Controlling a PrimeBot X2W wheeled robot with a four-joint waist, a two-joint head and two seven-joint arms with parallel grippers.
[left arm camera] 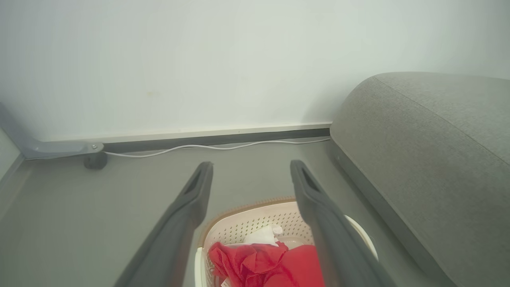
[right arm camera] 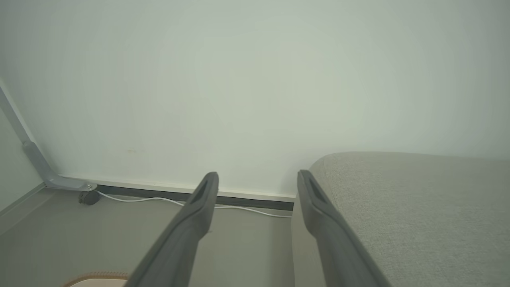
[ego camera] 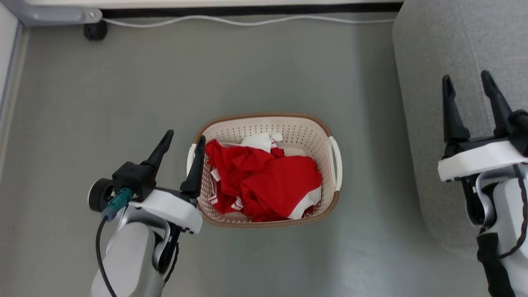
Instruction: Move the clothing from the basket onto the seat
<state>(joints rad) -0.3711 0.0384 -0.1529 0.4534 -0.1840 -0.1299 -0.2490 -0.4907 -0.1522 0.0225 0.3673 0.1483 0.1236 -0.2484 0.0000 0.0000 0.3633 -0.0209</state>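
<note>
Head view: the red clothing (ego camera: 264,181) is seen heaped in the basket (ego camera: 268,116), which is set on the floor (ego camera: 123,82) with its long side running left to right. The left gripper (ego camera: 185,135) is held wide open and empty just beside the basket's left end, so the clothing lies to its right and lower down. The right gripper (ego camera: 465,76) is also spread open and empty, over the seat (ego camera: 433,49), well apart from the basket. The left gripper is judged the nearer one.

Left pincer (ego camera: 185,135) spread, empty — right pincer (ego camera: 466,75) likewise.

Grey floor (ego camera: 165,82), pale wall (left arm camera: 239,59) (wht cable (left arm camera: 199,146))
</note>
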